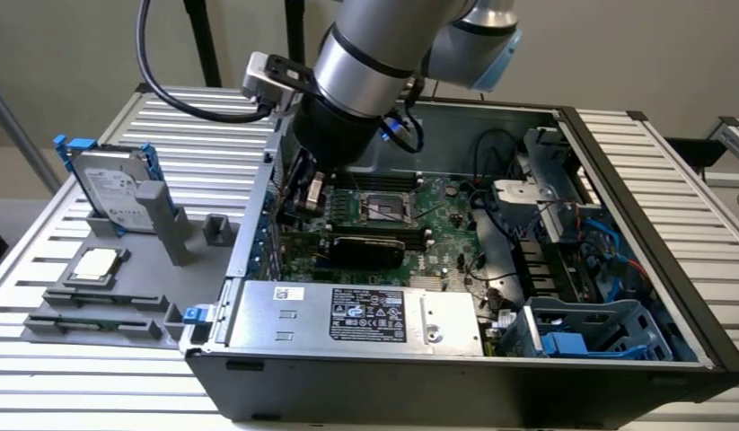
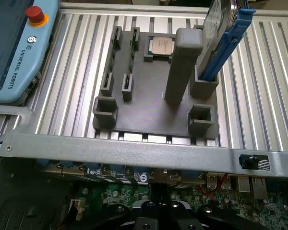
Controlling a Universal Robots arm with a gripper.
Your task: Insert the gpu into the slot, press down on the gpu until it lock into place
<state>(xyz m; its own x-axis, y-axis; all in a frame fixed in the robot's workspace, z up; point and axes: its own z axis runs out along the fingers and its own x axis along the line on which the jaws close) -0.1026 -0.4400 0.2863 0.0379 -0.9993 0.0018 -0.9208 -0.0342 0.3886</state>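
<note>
The gpu [image 1: 369,244] is a flat black card lying along the green motherboard inside the open computer case, just behind the silver power supply. Whether it sits fully down I cannot tell. The blue slot is hidden beneath it. My gripper [image 1: 307,196] reaches down into the case near its wall on the exterior view's left, above the card's end on that side, with the arm covering most of it. Contact with the card is hidden. In the wrist view the gripper [image 2: 158,211] body hangs dark over the motherboard, just inside the case's metal rim [image 2: 134,153].
The silver power supply [image 1: 357,314] fills the left part of the case's front in the exterior view. A CPU socket [image 1: 387,208] lies behind the card, and cables and a blue drive cage [image 1: 585,332] crowd the exterior view's right. Outside, a grey fixture [image 2: 149,100] holds a hard drive [image 1: 111,189] and a CPU [image 2: 162,45]. A teach pendant [image 2: 19,48] lies nearby.
</note>
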